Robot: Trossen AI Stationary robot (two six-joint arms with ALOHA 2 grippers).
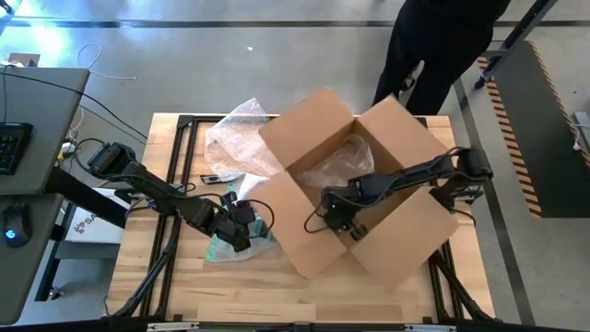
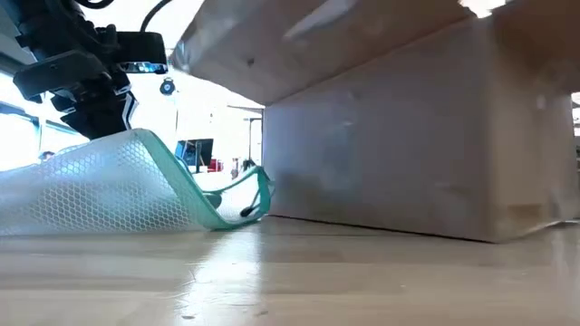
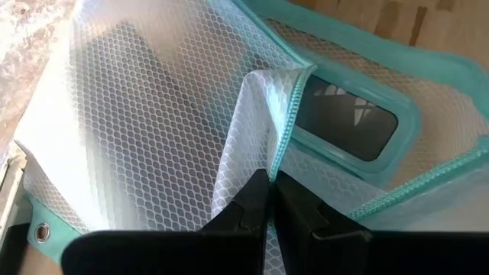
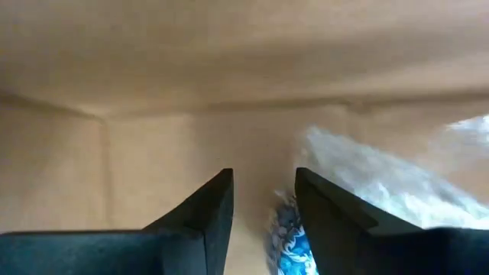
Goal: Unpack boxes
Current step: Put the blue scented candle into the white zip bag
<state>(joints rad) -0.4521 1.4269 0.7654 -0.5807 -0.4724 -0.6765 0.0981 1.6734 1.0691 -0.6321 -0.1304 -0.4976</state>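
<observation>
The brown cardboard box (image 1: 406,129) stands open on the table's right half, flaps spread; the low view shows its side (image 2: 408,154). My right gripper (image 1: 336,219) reaches down inside it, part shut. A blue-and-white patterned thing (image 4: 290,244) lies low between its fingers, beside clear plastic (image 4: 382,183); whether a finger touches it does not show. Left of the box, my left gripper (image 1: 238,221) is shut on a white mesh pouch with a teal edge (image 1: 221,247), which lies on the wood. My left gripper pinches the pouch's teal zip edge (image 3: 281,145) between its two fingers, where the mesh is gathered into a raised fold. The fingers come from above, slanting down. That part is lifted into a peak (image 2: 136,136) while the rest of the pouch (image 2: 82,195) stays on the table.
A crumpled sheet of bubble wrap (image 1: 238,134) lies at the box's far left. A small dark object (image 1: 221,177) sits near it. A person in dark clothes (image 1: 433,46) stands beyond the far edge. A desk with a keyboard (image 1: 28,120) is at the left.
</observation>
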